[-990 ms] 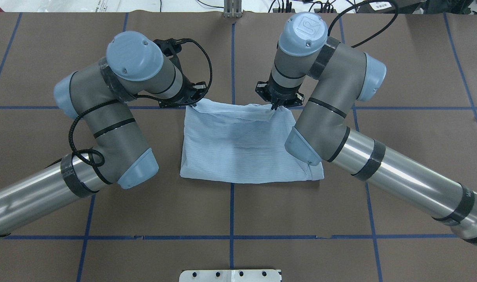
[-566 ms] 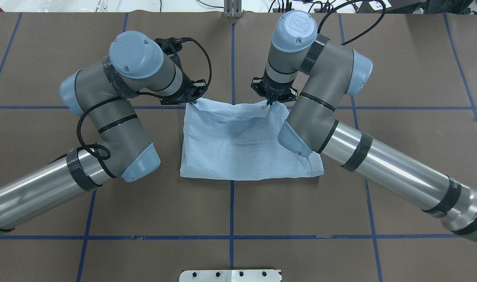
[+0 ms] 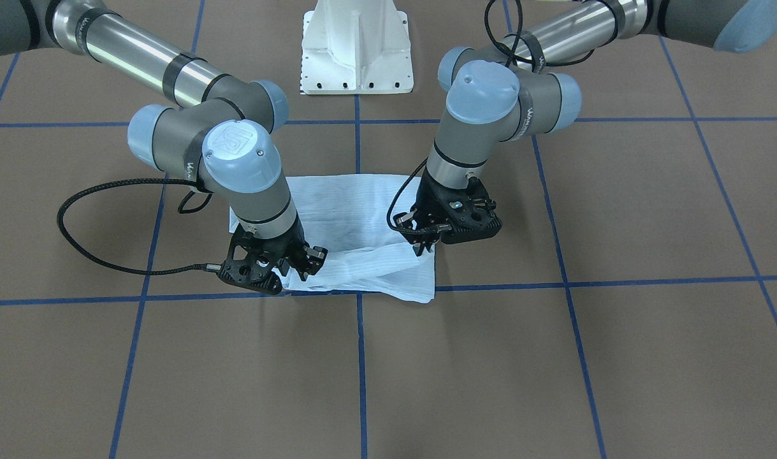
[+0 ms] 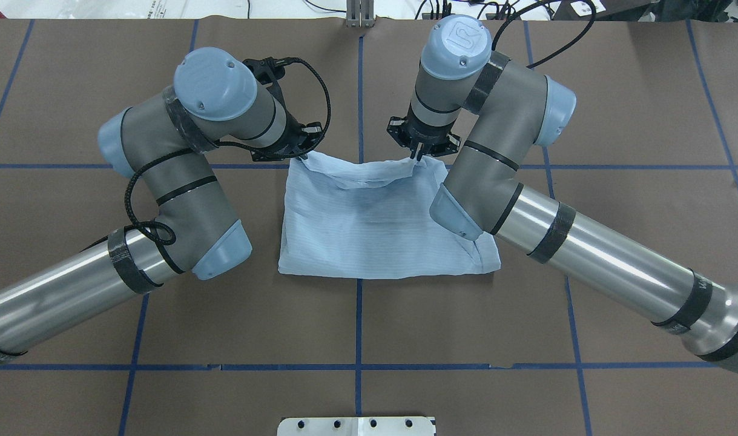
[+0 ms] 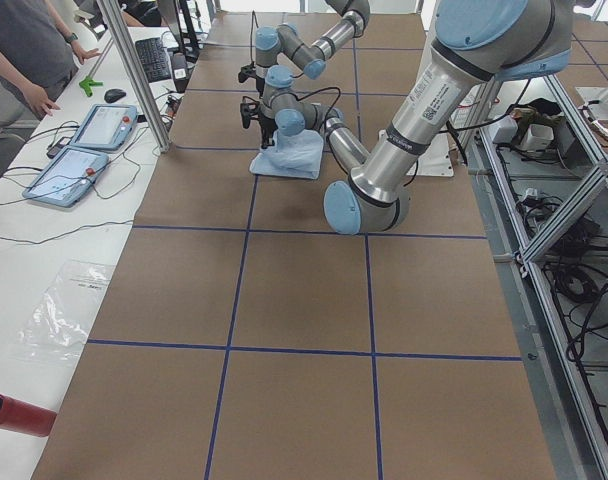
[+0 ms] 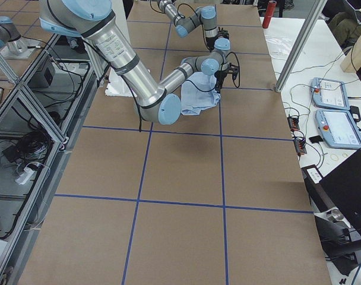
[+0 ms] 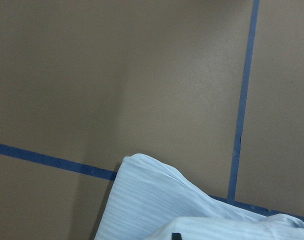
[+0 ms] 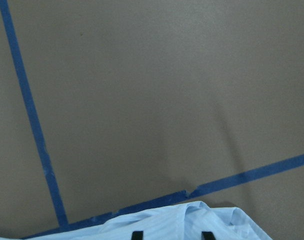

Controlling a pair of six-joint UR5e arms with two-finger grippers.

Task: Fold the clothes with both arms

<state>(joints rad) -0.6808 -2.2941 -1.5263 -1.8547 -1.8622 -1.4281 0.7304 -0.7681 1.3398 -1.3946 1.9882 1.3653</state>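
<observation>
The black left gripper (image 4: pixel 300 157) and black right gripper (image 4: pixel 415 157) are each letting go of a far corner of the thin pale-blue striped shirt (image 4: pixel 375 236); its body lies nearer.

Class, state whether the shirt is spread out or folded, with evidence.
Folded: the shirt lies as a compact rectangle with layered edges, no sleeves spread out.

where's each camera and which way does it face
Front-facing: across the table, facing the robot; right arm on view's left, left arm on view's right, pedestal at top.
Overhead: behind the robot, looking forward and down; both arms, shirt.
Exterior left: table's left end; left arm nearest.
Exterior right: table's right end; right arm nearest.
Left wrist: down at table, shirt; one fingertip.
Right wrist: likewise; two fingertips.
Shared: front-facing, overhead show left gripper, right gripper releasing shirt.
</observation>
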